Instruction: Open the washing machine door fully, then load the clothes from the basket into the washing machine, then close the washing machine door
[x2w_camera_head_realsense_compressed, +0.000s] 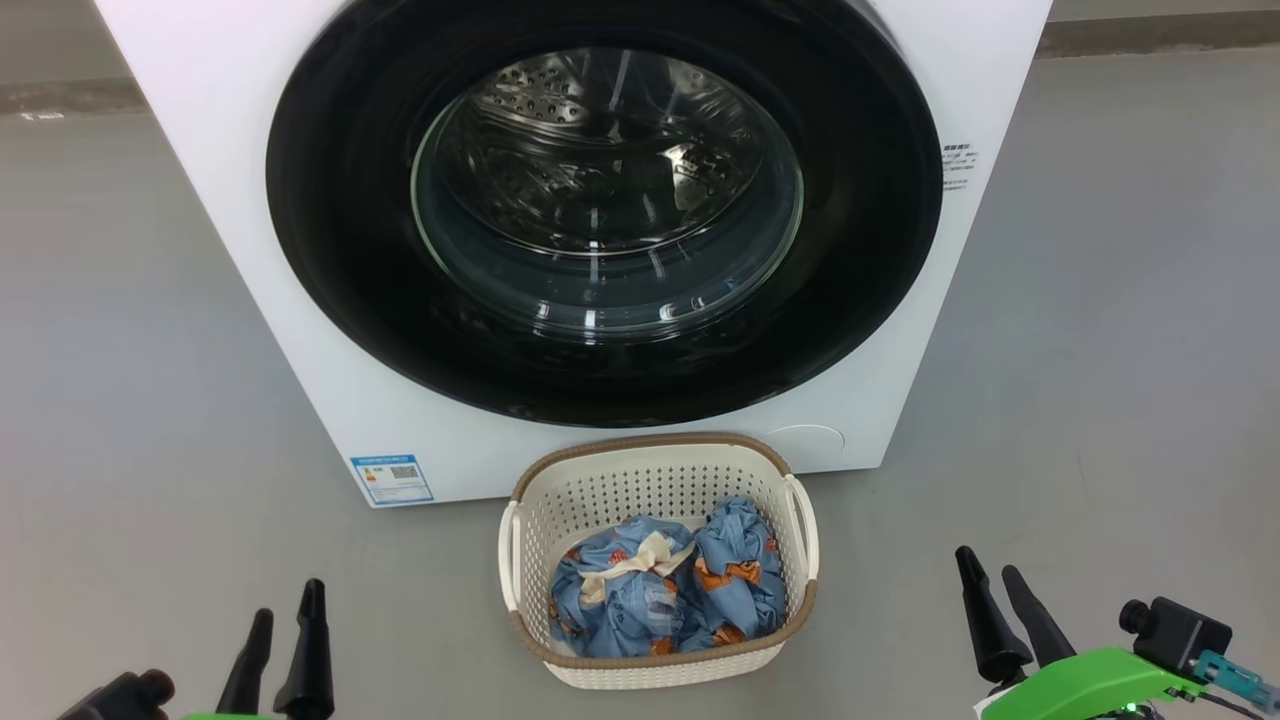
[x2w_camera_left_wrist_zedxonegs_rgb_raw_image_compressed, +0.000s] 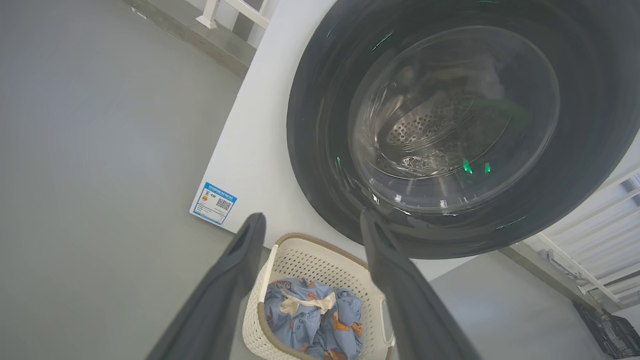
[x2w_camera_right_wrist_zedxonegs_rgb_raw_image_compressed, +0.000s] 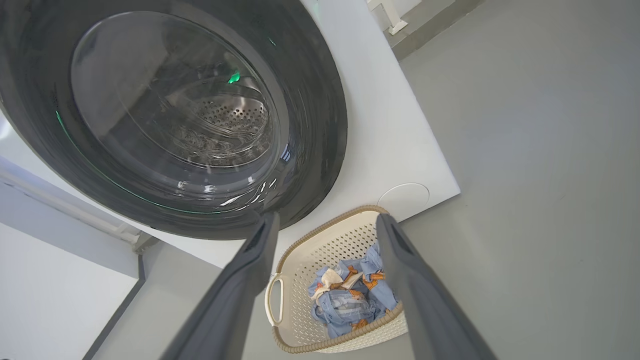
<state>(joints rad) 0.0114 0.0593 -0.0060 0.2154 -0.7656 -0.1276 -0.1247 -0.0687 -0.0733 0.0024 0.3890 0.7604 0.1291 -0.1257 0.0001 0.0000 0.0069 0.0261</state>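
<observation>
Door (x2w_camera_head_realsense_compressed: 605, 200) prob. shut, clothes (x2w_camera_head_realsense_compressed: 665, 592) in basket (x2w_camera_head_realsense_compressed: 640, 488)

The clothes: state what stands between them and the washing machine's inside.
The washing machine door, shut across the opening, blocks the clothes in the basket. Nothing visible stands between that door and the open left pincer or right pincer.

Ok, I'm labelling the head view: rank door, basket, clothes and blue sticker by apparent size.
Largest to smallest:
1. door
2. basket
3. clothes
4. sticker
No two look alike in size.
</observation>
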